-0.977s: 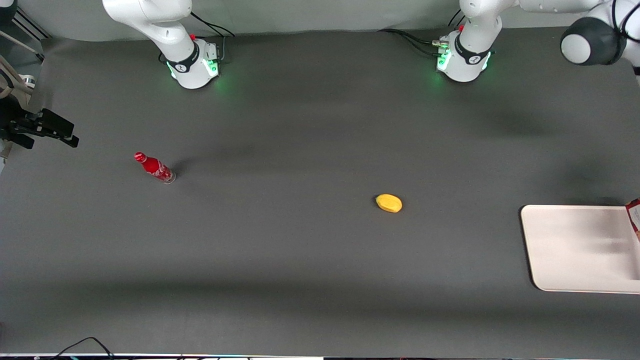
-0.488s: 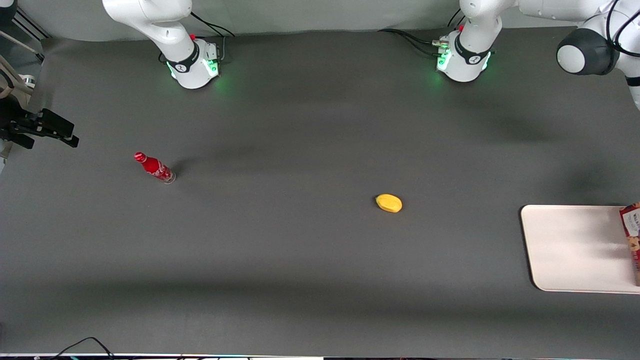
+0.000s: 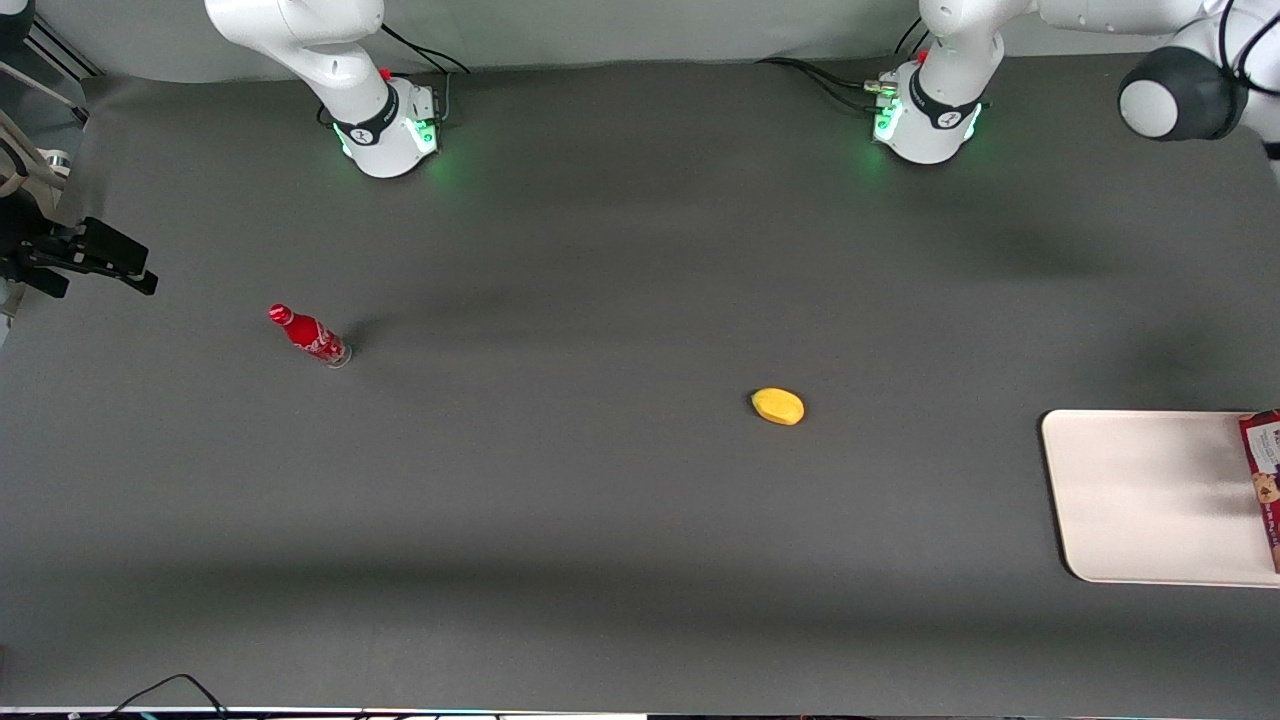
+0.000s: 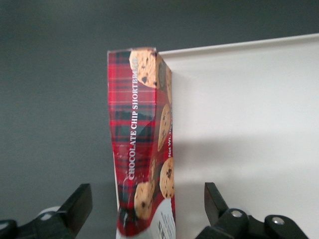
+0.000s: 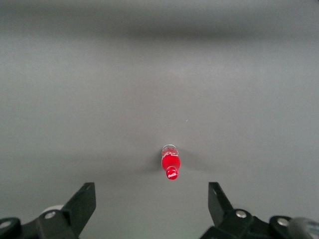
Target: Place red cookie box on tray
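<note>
In the front view, the tray (image 3: 1150, 500) sits at the working arm's end of the surface (image 3: 600, 520). Only a thin strip of the red cookie box (image 3: 1265, 480) shows, at the picture's edge, over the tray's outer part. The gripper is out of this picture. A yellow thing (image 3: 778, 406) and a small red bottle (image 3: 310, 336) lie well away from the tray, toward the parked arm's end, so they are not in the way.

In the left wrist view, the gripper (image 4: 144, 209) hangs above the box with its fingers (image 4: 79, 204) wide apart, and neither finger touches the box. The red cookie box (image 4: 142, 149) is between them, right at the tray's (image 4: 249, 124) edge. It looks like it stands on its narrow side, and I cannot tell if all of it is on the tray or if part hangs over the dark surface (image 4: 55, 99).

Here is what could go wrong. If the box is only half on the rim, it may tip and slide off onto the surface. If the gripper moves sideways instead of straight up, a finger could bump the box and knock it over.

In the right wrist view, only the small red bottle (image 5: 170, 167) shows.
</note>
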You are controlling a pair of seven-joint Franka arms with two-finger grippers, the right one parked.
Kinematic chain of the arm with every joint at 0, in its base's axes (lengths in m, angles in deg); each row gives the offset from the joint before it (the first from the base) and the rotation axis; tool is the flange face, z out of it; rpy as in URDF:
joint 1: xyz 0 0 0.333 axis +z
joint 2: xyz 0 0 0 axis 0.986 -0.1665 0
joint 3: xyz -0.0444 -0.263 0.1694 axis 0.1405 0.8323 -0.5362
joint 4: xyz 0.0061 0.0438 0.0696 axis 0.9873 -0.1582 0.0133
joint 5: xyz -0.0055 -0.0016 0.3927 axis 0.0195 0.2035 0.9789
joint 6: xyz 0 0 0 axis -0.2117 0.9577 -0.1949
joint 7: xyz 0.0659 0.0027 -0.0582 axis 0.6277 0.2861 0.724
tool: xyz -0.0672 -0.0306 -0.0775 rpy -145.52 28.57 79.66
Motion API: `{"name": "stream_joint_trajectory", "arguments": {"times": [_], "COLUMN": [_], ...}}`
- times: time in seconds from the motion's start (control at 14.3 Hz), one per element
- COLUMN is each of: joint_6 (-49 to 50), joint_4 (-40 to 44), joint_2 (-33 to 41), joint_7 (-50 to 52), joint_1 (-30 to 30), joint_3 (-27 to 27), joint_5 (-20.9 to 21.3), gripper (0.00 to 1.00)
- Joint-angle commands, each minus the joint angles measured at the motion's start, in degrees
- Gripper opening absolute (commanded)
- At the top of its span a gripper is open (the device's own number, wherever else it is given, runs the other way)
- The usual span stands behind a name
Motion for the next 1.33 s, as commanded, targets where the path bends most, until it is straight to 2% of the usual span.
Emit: {"name": "stream_joint_trajectory", "arguments": {"times": [0.0, 0.14, 0.35, 0.56, 0.84, 1.05, 1.26], "joint_6": [11.51, 19.41, 30.50, 38.51, 36.52, 31.16, 30.97], "joint_4": [-4.49, -4.92, -6.25, -6.42, -15.45, -22.84, -23.39], "joint_2": [11.35, 17.92, 27.69, 35.17, 43.09, 48.18, 50.13], "joint_7": [0.21, 5.09, 19.49, 35.14, 40.62, 42.57, 41.87], "joint_1": [-1.77, -4.06, -6.96, -9.95, -11.45, -13.56, -14.44], "joint_3": [0.36, 2.28, 8.86, 15.72, 21.88, 22.51, 22.51], "joint_5": [-0.52, 0.44, 6.15, 8.79, 12.56, 13.89, 14.77], "gripper": [1.00, 1.00, 1.00, 1.00, 1.00, 1.00, 1.00]}}
